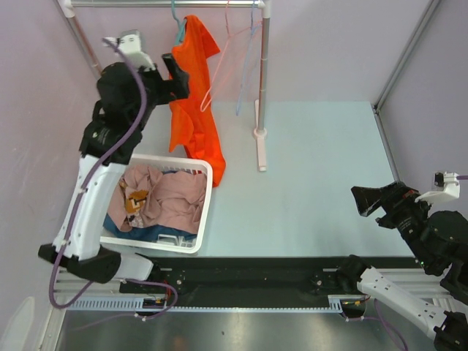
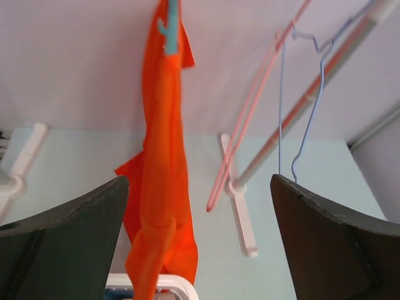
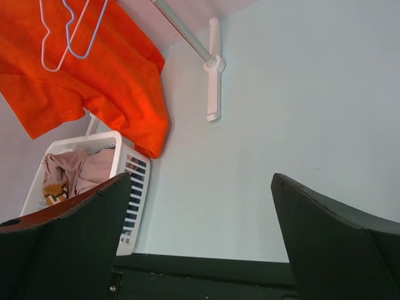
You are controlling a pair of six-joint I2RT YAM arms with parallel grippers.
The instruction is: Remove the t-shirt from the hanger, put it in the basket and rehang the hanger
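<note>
Upper centre: t-shirt hung on its hanger, removal not yet done; my left gripper and right gripper stood fingers apart, empty.

Orange t-shirt hangs on teal hanger — jaws spread wide, not touching it.

We saw a white laundry basket on the pale blue table, holding crumpled pink clothes over something dark blue. Behind it stood a white clothes rack. A pink hanger and a blue hanger hung from its rail side by side, both empty, near the right upright.
</note>
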